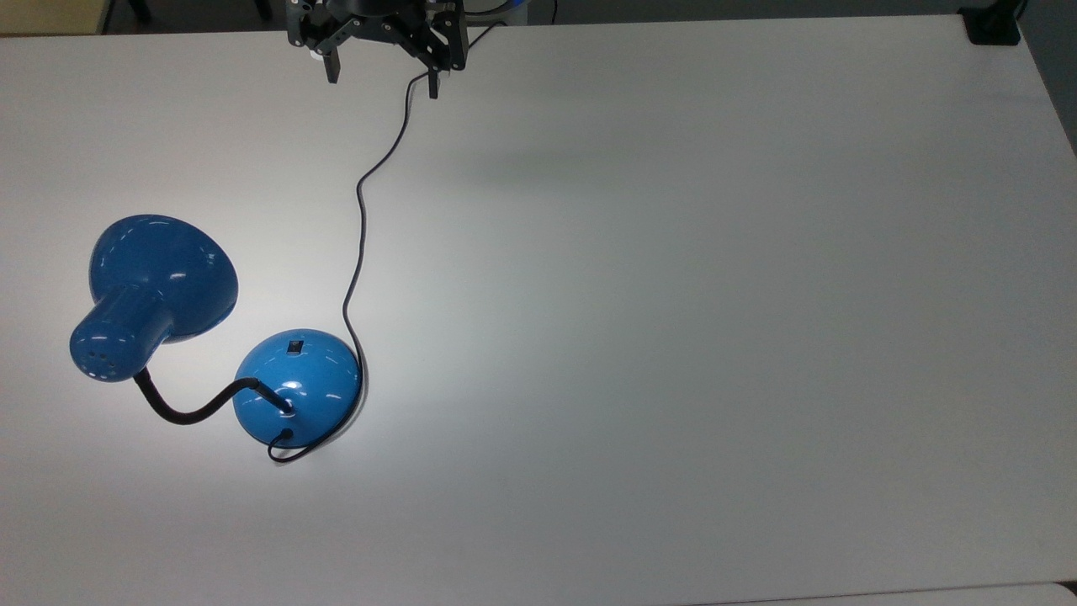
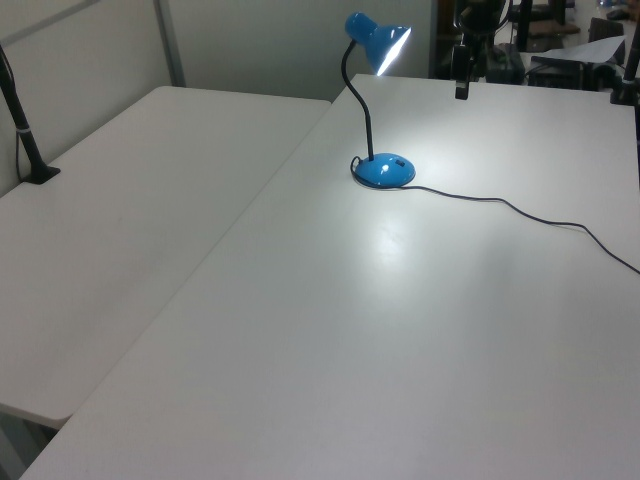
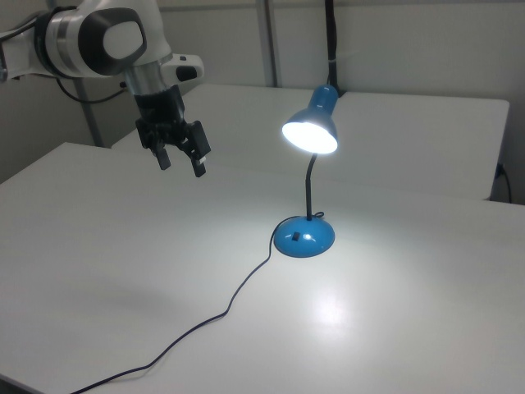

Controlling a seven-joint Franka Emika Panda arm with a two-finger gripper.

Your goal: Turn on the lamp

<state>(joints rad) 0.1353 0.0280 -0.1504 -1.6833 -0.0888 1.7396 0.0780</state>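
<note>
The lamp (image 3: 310,131) glows, lighting the white surface (image 3: 394,312); the task looks done. The claw (image 3: 181,160) hangs spread and empty, well apart.

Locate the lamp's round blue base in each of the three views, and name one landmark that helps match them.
Top view: the base sits lower left, right of the shade.
Left view: the base sits upper centre, below the lit shade.
Right view: the base sits right of centre, under the lit shade.
Shared landmark: the black cord trailing from the base across the table.
</note>
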